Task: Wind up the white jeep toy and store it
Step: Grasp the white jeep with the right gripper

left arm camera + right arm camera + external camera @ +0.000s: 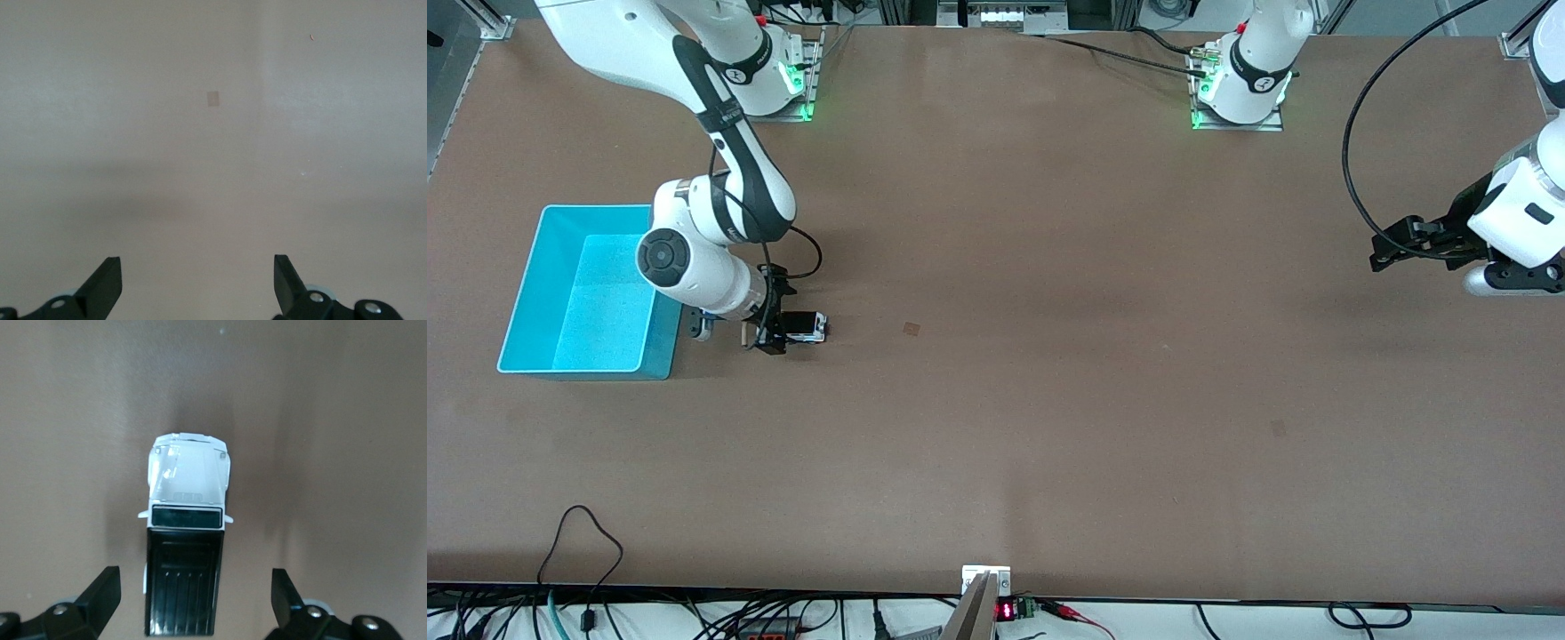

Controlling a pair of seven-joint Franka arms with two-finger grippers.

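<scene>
Jeep beside turquoise bin; tabletop bare elsewhere.

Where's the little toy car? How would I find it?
Find the big turquoise bin at the right arm's end of the table. Beside it, toward the table's middle, the right hand stands open around the white jeep toy. It is the only toy there: small, boxy, white with a black roof.

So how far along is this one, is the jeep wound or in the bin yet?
Nothing looks done yet: the jeep sits on the table beside the bin, not in it. In hand: the right hand is down over the jeep, fingers open on either side, no grip yet. Whether it has been wound can't be told. Left: grasp, wind, drop in the bin. The left hand waits open at its end of the table.
</scene>
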